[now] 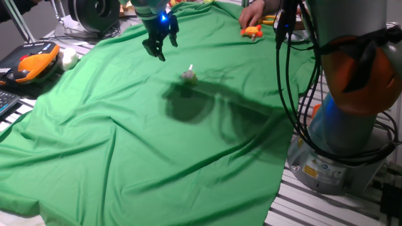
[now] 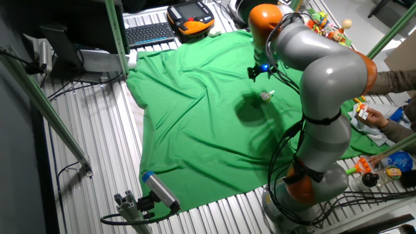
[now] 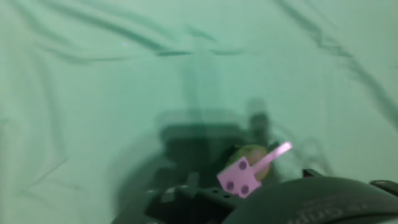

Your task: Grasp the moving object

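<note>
The moving object is a tiny whitish lump with a pale yellow-green part. It lies on the green cloth near the middle. It also shows in the other fixed view and low in the hand view, where a pinkish tab with holes sticks out of it. My gripper hangs above the cloth, up and to the left of the object and apart from it. Its fingers are spread and hold nothing. In the other fixed view the gripper is just beyond the object.
A person's hand is by a small orange-red toy at the cloth's far edge. A larger white lump and an orange pendant lie at the left. The robot base and cables stand at the right.
</note>
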You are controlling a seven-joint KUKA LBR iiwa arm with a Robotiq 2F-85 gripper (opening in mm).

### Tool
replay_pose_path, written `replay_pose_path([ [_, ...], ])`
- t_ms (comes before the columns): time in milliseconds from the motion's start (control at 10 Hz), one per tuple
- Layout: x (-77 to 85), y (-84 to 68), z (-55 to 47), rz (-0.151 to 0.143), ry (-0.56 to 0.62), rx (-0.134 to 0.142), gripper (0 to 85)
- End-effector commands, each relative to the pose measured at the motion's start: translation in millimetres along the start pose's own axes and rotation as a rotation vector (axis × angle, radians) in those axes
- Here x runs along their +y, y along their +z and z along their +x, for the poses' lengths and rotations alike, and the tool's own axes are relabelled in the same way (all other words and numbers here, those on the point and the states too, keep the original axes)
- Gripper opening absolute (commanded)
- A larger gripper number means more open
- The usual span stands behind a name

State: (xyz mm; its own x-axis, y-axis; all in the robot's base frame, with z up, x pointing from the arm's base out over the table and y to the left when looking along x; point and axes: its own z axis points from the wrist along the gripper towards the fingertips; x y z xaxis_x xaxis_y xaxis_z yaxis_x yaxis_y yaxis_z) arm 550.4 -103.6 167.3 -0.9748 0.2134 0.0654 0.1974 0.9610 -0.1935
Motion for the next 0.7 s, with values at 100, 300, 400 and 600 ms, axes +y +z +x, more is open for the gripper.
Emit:
replay_pose_path([
  [100,2.7,20.3,0.2,-0.021,0.014,0.018,85.0],
  [300,12.8,42.6,7.6,-0.034,0.055,-0.013,85.0],
  [400,17.2,49.1,13.3,-0.044,0.076,-0.02,85.0],
  [600,20.3,59.1,24.9,-0.035,0.097,-0.044,85.0],
])
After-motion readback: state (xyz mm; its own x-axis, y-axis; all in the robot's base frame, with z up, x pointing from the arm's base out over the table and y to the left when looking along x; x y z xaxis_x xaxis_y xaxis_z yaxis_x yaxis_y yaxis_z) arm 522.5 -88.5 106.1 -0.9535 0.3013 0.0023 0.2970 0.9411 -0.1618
